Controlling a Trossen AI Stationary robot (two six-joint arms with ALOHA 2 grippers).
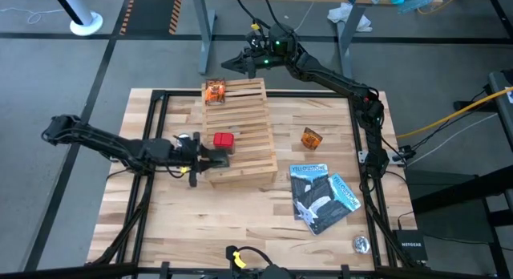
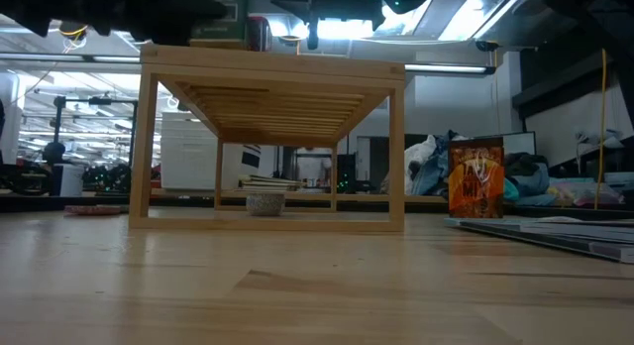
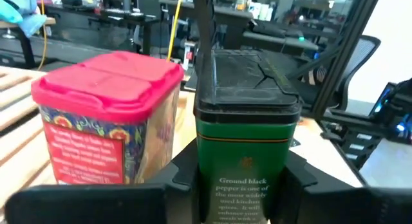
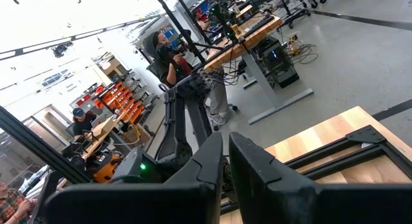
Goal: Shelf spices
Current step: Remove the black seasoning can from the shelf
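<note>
Tabletop (image 1: 240,223) of pale wood, seen from above, with a slatted wooden shelf (image 1: 239,131) standing near its middle. Much is hard to make out: from table height the shelf's top surface is hidden by its front edge, and only dark shapes show above it. In the overhead view a dark green tin shows at the left tool's fingertips.

The left arm reaches in from the left side, and its tool is at the shelf's near left corner. The left wrist view shows a dark green pepper tin (image 3: 248,127) with a black lid standing between the two dark fingers (image 3: 183,172), which sit against its sides, so the tool is clasped around the tin. A red-lidded spice box (image 3: 106,114) stands upright just beside the tin, on the shelf's slats; from above it shows as a red block (image 1: 224,140) near the tool.

An orange packet (image 1: 214,90) stands at the shelf's far left corner. A second orange packet (image 1: 311,138) stands on the tabletop, right of the shelf and apart from it. Two blue-and-black booklets (image 1: 321,197) lie overlapping on the tabletop nearer the front right, and a small silver tin (image 1: 361,244) lies near the front right corner.

The right tool (image 1: 232,64) hangs beyond the tabletop's far edge, fingers pressed together and holding nothing.
</note>
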